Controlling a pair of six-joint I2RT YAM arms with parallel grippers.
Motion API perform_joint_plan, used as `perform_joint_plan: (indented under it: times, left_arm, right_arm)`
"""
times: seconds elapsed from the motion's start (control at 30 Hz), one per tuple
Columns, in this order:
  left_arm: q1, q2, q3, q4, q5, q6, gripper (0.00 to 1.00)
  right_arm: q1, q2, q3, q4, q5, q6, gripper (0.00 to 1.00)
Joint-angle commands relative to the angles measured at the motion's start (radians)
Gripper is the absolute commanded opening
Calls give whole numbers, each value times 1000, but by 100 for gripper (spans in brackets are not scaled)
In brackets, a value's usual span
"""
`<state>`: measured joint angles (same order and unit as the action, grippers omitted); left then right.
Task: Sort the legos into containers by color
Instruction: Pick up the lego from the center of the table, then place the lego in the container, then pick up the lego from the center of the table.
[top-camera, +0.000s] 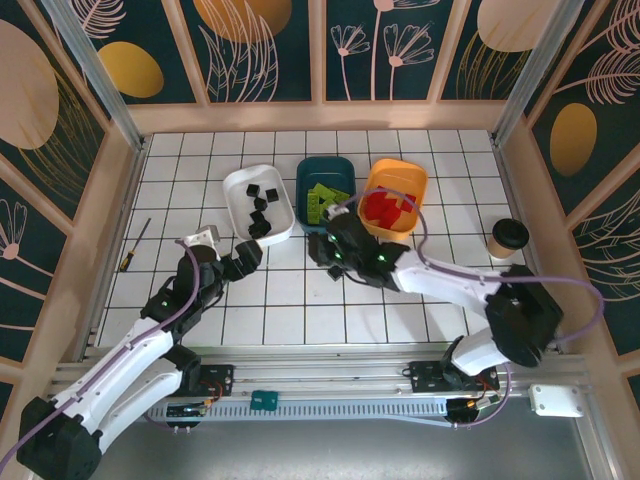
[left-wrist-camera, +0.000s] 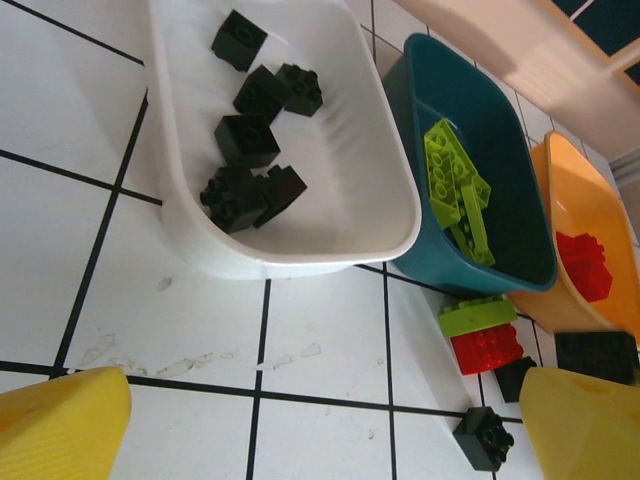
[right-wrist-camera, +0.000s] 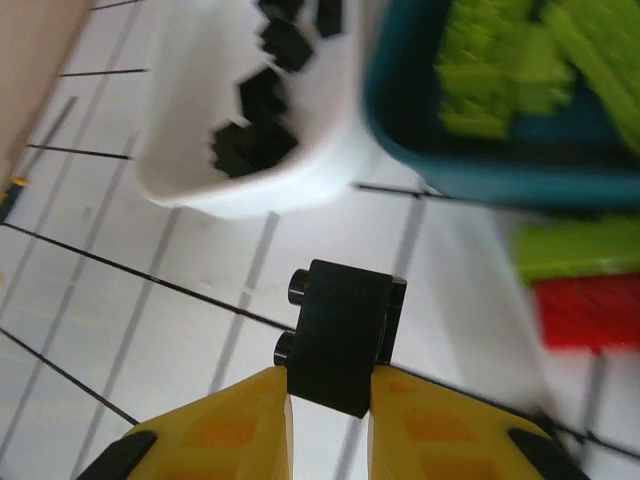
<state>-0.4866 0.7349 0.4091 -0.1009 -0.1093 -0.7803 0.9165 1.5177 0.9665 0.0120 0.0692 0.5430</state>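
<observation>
**brickfan:** So the black brick (right-wrist-camera: 345, 335) is off the table, pinched by the right gripper (right-wrist-camera: 328, 392), out in front of the white bin (right-wrist-camera: 200, 180) where the other black ones sit. What's the worry?

**yam_tinkerer:** Grip looks shallow to me. Only the brick's lower end is between the yellow fingers (right-wrist-camera: 230, 420), studs poking sideways. It could swivel or slip out early and land on the tiles. The teal bin (left-wrist-camera: 510, 160) with the lime pieces is also right beside the white one, so a sloppy release could mean the wrong colour.

**brickfan:** And the left gripper (left-wrist-camera: 320, 425)?

**yam_tinkerer:** Spread wide, holding nothing, hovering by the white bin's near end. The arms could bump there. The lime-on-red stack (left-wrist-camera: 480, 335) and the loose black brick (left-wrist-camera: 483, 437) on the tiles could get knocked too.
</observation>
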Motion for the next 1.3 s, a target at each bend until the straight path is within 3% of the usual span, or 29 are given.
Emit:
perform_joint_plan:
  times: [0.0, 0.3, 0.4, 0.47, 0.67, 0.87, 1.0, 1.27]
  left_arm:
    - [-6, -14, -9, -54, -28, -17, 99]
    - [-6, -28, 0, -100, -20, -2, 99]
    - [-6, -23, 3, -95, -1, 8, 99]
    - [-5, -14, 7, -85, 22, 19, 99]
    - [-26, 69, 38, -39, 88, 50, 93]
    - [-202, 234, 89, 57, 38, 59, 94]
    - [-339, 430, 154, 123, -19, 71, 93]
    - [-498, 816, 376, 138, -70, 152, 82]
  right_arm:
    - [4, 161, 160, 48, -49, -85, 22]
    - [-66, 559, 587, -10, -117, -88, 27]
    - [-80, 627, 690, -60, -127, -87, 54]
    - [-83, 623, 708, -72, -119, -89, 66]
    - [-92, 418, 468, 38, -61, -60, 73]
    - [-143, 110, 44, 161, 23, 26, 73]
    - [-176, -82, -172, 157, 72, 65, 74]
    - [-223, -385, -374, 48, 137, 104, 74]
